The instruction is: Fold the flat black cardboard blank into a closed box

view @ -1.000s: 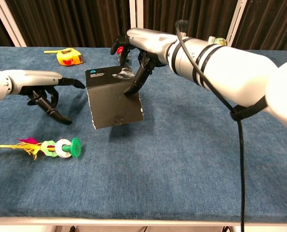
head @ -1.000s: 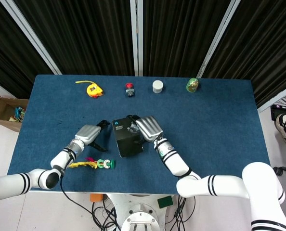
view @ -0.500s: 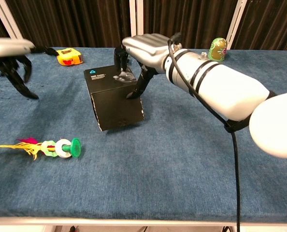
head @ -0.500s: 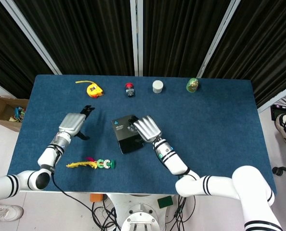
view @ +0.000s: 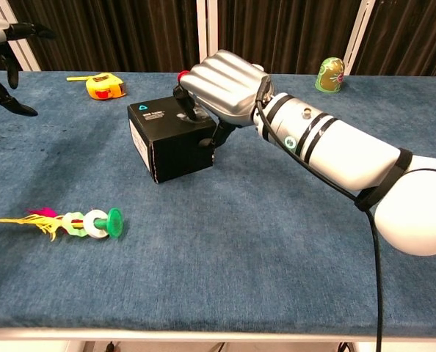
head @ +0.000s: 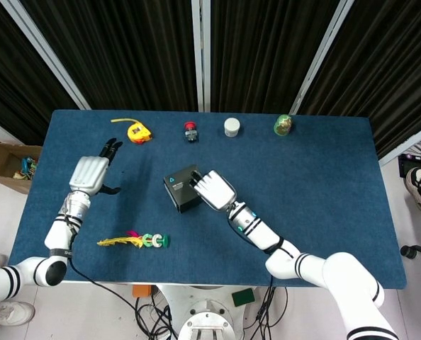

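1. Presently the black box sits assembled near the middle of the blue tabletop; closed on all visible faces, flat on its base; matte black card, a small teal mark at the top's left corner, some pale print on the top panel.
2. Right hand lies over the box's right end; fingers curled down across the top and far edge, thumb against the near right side; touching it, apparently grasping it.
3. Left hand is well to the left of the box, holding nothing, fingers spread; in the chest view only its dark fingers and part of the silver hand show at the upper left corner.
4. Along the far edge: yellow tape measure, red-capped item, white round cap, green figurine.
5. Near the front left: a feathered toy with green rings, apart from both hands.
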`<state>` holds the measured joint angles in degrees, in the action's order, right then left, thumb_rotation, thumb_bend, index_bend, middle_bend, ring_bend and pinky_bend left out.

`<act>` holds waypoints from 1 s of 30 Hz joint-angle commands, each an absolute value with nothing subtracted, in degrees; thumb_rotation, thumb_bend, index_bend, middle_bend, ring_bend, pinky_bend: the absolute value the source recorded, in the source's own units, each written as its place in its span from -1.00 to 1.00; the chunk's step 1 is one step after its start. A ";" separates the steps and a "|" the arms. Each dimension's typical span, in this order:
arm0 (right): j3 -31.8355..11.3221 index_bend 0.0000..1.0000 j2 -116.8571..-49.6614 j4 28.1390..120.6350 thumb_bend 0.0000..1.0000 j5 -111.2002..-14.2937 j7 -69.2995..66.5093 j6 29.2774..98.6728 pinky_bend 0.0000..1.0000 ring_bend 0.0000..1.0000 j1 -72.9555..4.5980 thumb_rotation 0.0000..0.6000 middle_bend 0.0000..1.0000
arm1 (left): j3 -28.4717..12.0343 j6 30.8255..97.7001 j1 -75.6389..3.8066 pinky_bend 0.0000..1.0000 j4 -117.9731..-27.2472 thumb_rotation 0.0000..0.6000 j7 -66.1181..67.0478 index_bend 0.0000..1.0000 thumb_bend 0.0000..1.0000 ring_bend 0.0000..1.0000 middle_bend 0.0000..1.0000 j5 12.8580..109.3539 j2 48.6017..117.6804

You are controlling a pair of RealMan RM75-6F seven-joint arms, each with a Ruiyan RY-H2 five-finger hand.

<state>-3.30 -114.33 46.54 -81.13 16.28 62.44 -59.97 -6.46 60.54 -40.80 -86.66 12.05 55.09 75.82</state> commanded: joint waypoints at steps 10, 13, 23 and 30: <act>-5.12 -0.16 -109.26 51.47 -0.23 -86.74 16.76 71.03 1.00 0.56 -57.06 1.00 -0.11 | -6.79 64.78 -36.93 0.32 -87.49 1.00 11.94 -1.00 -1.00 -0.45 -1.00 59.14 73.56; -5.46 -0.28 -104.48 57.58 -0.23 -86.57 19.84 74.02 1.00 0.52 -54.06 1.00 -0.15 | -6.04 66.90 -34.74 0.16 -88.85 1.00 12.56 -1.00 -1.00 -0.53 -1.00 59.80 71.73; -3.04 -0.85 -75.96 93.59 -0.29 -76.07 22.12 80.99 -0.43 -0.64 -35.59 1.00 -0.59 | -1.88 77.92 -23.50 -0.42 -87.94 1.00 7.30 -1.00 -1.00 -0.80 -1.00 66.87 66.99; 1.84 -1.00 -63.47 102.17 -0.27 -76.09 12.96 86.53 -0.84 -1.00 -24.22 1.00 -0.90 | 0.96 86.14 -15.88 -0.51 -87.91 1.00 6.49 -1.00 -1.00 -0.84 -0.99 71.61 66.41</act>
